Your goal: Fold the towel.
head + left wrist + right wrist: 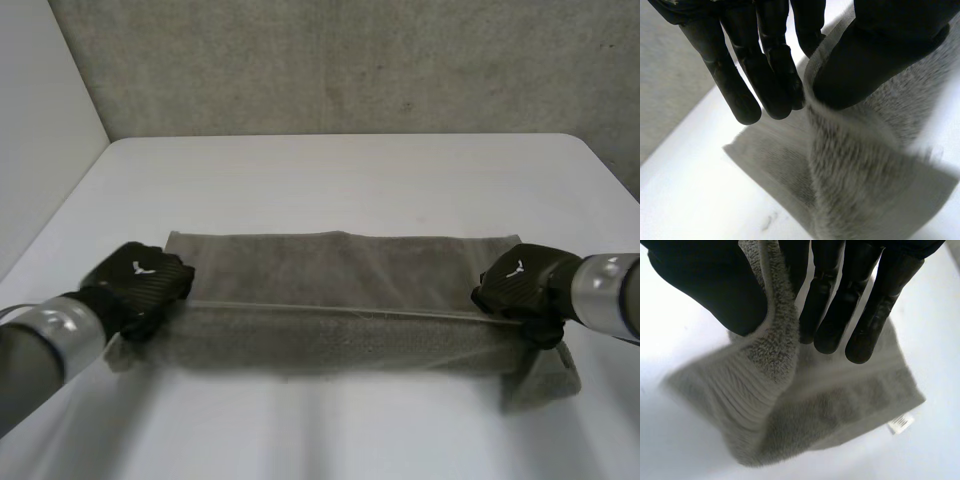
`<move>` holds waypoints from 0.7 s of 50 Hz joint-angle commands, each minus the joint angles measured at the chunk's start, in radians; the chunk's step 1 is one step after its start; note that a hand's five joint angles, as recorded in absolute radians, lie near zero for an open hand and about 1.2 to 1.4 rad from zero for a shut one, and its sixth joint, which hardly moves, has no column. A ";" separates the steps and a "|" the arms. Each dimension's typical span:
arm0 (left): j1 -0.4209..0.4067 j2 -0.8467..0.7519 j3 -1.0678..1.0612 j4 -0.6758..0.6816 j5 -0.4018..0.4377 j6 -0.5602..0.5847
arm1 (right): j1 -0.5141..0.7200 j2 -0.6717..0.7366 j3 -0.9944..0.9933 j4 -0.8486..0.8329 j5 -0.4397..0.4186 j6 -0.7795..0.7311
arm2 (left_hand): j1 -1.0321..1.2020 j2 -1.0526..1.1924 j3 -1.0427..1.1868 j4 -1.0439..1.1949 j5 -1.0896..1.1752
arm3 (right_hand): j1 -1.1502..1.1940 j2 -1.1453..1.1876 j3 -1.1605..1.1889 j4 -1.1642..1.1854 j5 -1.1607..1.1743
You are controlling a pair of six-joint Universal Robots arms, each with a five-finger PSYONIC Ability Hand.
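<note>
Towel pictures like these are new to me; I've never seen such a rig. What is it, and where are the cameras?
A robot with two arms, each ending in a black hand. The head view looks down from behind the arms at a white table, where a grey towel lies. The two wrist views look along each palm. The left hand pinches one end of the towel's raised edge between thumb and fingers; the right hand pinches the other end likewise.
</note>
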 commanded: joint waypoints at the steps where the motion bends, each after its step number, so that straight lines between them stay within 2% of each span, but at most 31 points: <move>1: -0.093 -0.276 0.264 0.109 -0.077 0.019 | 0.046 0.158 -0.191 -0.187 0.138 0.008 | 0.207 0.179 0.180 0.179 0.186 | 0.423 0.212 0.207 0.201 0.224; 2: -0.093 -0.276 0.265 0.109 -0.077 0.019 | 0.057 0.175 -0.262 -0.250 0.155 0.009 | 0.207 0.179 0.180 0.179 0.186 | 0.423 0.212 0.207 0.201 0.224; 3: -0.107 -0.302 0.355 0.130 -0.104 0.019 | 0.057 0.175 -0.262 -0.251 0.155 0.009 | 0.207 0.179 0.180 0.179 0.186 | 0.423 0.212 0.207 0.201 0.224; 4: -0.120 -0.320 0.454 0.159 -0.128 0.009 | 0.067 0.187 -0.338 -0.322 0.162 0.018 | 0.207 0.179 0.180 0.179 0.186 | 0.423 0.212 0.207 0.201 0.224; 5: -0.121 -0.320 0.455 0.159 -0.128 0.008 | 0.068 0.188 -0.339 -0.323 0.162 0.019 | 0.207 0.179 0.180 0.179 0.186 | 0.423 0.212 0.207 0.201 0.224; 7: -0.157 -0.340 0.665 0.239 -0.161 -0.007 | 0.089 0.195 -0.472 -0.509 0.162 0.034 | 0.207 0.179 0.180 0.179 0.186 | 0.423 0.212 0.207 0.201 0.224; 8: -0.157 -0.340 0.666 0.239 -0.162 -0.007 | 0.089 0.195 -0.472 -0.510 0.162 0.034 | 0.207 0.179 0.180 0.179 0.186 | 0.423 0.212 0.207 0.201 0.224; 9: -0.177 -0.345 0.767 0.291 -0.178 -0.024 | 0.100 0.188 -0.512 -0.629 0.160 0.045 | 0.207 0.179 0.180 0.179 0.186 | 0.423 0.212 0.207 0.201 0.224; 10: -0.177 -0.345 0.768 0.291 -0.178 -0.024 | 0.106 0.177 -0.525 -0.754 0.154 0.055 | 0.207 0.179 0.180 0.179 0.186 | 0.423 0.212 0.207 0.201 0.224; 11: -0.182 -0.345 0.849 0.355 -0.201 -0.051 | 0.106 0.177 -0.525 -0.756 0.154 0.055 | 0.207 0.179 0.180 0.179 0.186 | 0.423 0.212 0.207 0.201 0.224; 12: -0.186 -0.340 0.903 0.423 -0.224 -0.083 | 0.110 0.156 -0.522 -0.866 0.154 0.069 | 0.207 0.179 0.180 0.179 0.186 | 0.423 0.212 0.207 0.201 0.224; 13: -0.187 -0.340 0.903 0.423 -0.224 -0.084 | 0.114 0.126 -0.503 -0.951 0.152 0.084 | 0.207 0.179 0.180 0.179 0.186 | 0.423 0.212 0.207 0.201 0.224; 15: -0.185 -0.319 0.928 0.532 -0.252 -0.140 | 0.114 0.097 -0.476 -0.991 0.143 0.094 | 0.207 0.179 0.180 0.179 0.186 | 0.423 0.212 0.207 0.201 0.224; 19: -0.185 -0.288 0.893 0.569 -0.255 -0.166 | 0.109 0.060 -0.416 -0.976 0.096 0.100 | 0.207 0.179 0.180 0.179 0.186 | 0.423 0.212 0.207 0.201 0.224; 21: -0.176 -0.256 0.763 0.543 -0.246 -0.168 | 0.104 0.051 -0.350 -0.917 0.010 0.103 | 0.207 0.179 0.180 0.179 0.186 | 0.423 0.212 0.207 0.201 0.224; 22: -0.176 -0.256 0.762 0.543 -0.246 -0.168 | 0.104 0.051 -0.350 -0.917 0.010 0.103 | 0.207 0.179 0.180 0.179 0.186 | 0.423 0.212 0.207 0.201 0.224; 24: -0.174 -0.247 0.689 0.538 -0.243 -0.169 | 0.100 0.051 -0.290 -0.813 -0.091 0.098 | 0.207 0.179 0.180 0.179 0.186 | 0.423 0.212 0.207 0.201 0.224; 25: -0.170 -0.241 0.605 0.537 -0.237 -0.169 | 0.100 0.051 -0.290 -0.812 -0.091 0.098 | 0.207 0.179 0.180 0.179 0.186 | 0.423 0.212 0.207 0.201 0.224; 26: -0.159 -0.236 0.519 0.537 -0.226 -0.169 | 0.095 0.056 -0.267 -0.756 -0.131 0.092 | 0.207 0.179 0.180 0.179 0.186 | 0.423 0.212 0.207 0.201 0.224; 27: -0.159 -0.236 0.518 0.537 -0.226 -0.169 | 0.095 0.056 -0.267 -0.756 -0.131 0.092 | 0.207 0.179 0.180 0.179 0.186 | 0.423 0.212 0.207 0.201 0.224; 29: -0.121 -0.234 0.341 0.546 -0.191 -0.165 | 0.075 0.077 -0.223 -0.640 -0.200 0.086 | 0.207 0.179 0.180 0.179 0.186 | 0.423 0.212 0.207 0.201 0.224; 30: -0.121 -0.234 0.340 0.546 -0.191 -0.165 | 0.075 0.077 -0.222 -0.639 -0.200 0.086 | 0.207 0.179 0.180 0.179 0.186 | 0.423 0.212 0.207 0.201 0.224; 32: -0.093 -0.236 0.191 0.569 -0.154 -0.165 | 0.055 0.130 -0.175 -0.557 -0.210 0.072 | 0.207 0.179 0.180 0.179 0.186 | 0.423 0.212 0.207 0.201 0.224; 35: -0.091 -0.244 0.132 0.592 -0.146 -0.163 | 0.045 0.187 -0.118 -0.504 -0.210 0.037 | 0.207 0.179 0.180 0.179 0.186 | 0.423 0.212 0.207 0.201 0.224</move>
